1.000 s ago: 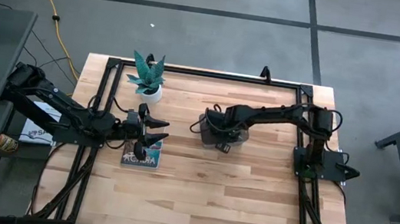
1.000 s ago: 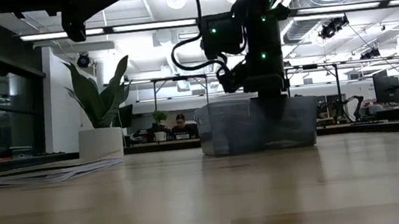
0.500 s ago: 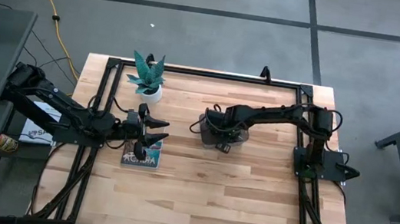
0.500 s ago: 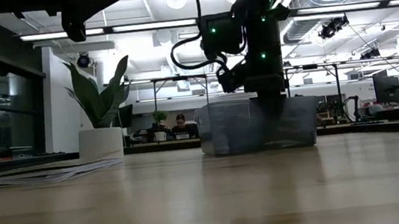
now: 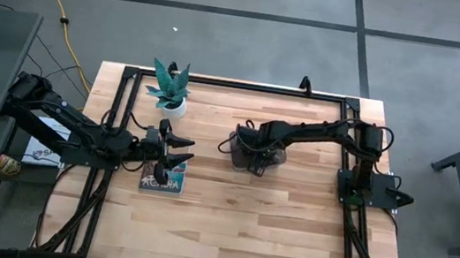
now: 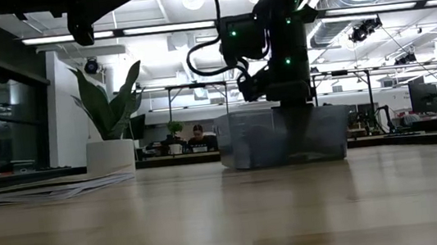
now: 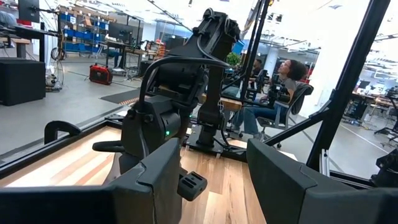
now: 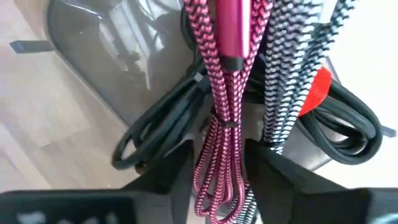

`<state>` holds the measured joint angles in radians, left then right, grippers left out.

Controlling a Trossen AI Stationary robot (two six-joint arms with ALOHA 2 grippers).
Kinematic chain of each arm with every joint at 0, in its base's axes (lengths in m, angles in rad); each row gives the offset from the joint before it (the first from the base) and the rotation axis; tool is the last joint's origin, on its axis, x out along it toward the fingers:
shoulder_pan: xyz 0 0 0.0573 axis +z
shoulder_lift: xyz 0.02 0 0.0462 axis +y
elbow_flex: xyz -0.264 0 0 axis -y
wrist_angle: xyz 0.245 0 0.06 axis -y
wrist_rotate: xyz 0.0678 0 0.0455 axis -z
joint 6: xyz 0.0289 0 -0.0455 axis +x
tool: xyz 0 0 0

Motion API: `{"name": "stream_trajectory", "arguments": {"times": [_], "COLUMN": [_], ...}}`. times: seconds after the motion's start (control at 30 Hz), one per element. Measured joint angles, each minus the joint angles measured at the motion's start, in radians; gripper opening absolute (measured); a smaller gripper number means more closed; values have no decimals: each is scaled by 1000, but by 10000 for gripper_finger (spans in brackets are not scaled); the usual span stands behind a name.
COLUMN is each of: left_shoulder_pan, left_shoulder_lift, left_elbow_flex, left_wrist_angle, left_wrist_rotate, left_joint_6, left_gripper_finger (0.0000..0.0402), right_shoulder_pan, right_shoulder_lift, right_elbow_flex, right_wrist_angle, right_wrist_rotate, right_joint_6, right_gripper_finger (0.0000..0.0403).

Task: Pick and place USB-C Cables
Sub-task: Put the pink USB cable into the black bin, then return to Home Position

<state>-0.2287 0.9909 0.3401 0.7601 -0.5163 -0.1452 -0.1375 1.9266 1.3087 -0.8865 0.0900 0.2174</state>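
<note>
My right pincer [image 8: 217, 180] hung inside the clear bin [image 5: 253, 153], desk centre toward two o'clock, fingers apart around the dark red cable [image 8: 219, 134]; I'd lift straight, snagging nothing. Left pincer [image 5: 175, 153] waited, open.

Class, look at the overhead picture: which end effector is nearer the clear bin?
Right. The right end effector reaches down into the clear bin, over the cables. The left end effector hangs above the book, well away on the table's left.

A potted plant [image 5: 169, 90] stood near the table's [image 5: 287, 235] far edge, a book [image 5: 163, 180] nearby; seated people [image 7: 283, 93] showed beyond.
</note>
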Motion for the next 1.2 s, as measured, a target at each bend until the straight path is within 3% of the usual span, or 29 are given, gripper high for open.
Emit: {"name": "stream_trajectory", "arguments": {"times": [0.3,0.9,1.2], "left_shoulder_pan": [0,0,0], "left_shoulder_lift": [0,0,0], "left_elbow_flex": [0,0,0], "left_wrist_angle": [0,0,-1], "left_wrist_rotate": [0,0,0], "left_joint_6": [0,8,8], "left_gripper_finger": [168,168,168], "right_shoulder_pan": [0,0,7], "right_shoulder_lift": [0,-53,-243], "right_elbow_flex": [0,84,27], "right_wrist_angle": [1,-86,-31], "right_wrist_rotate": [5,67,67], "right_joint_6": [-17,-86,-118], "right_gripper_finger": [205,209,209]}}
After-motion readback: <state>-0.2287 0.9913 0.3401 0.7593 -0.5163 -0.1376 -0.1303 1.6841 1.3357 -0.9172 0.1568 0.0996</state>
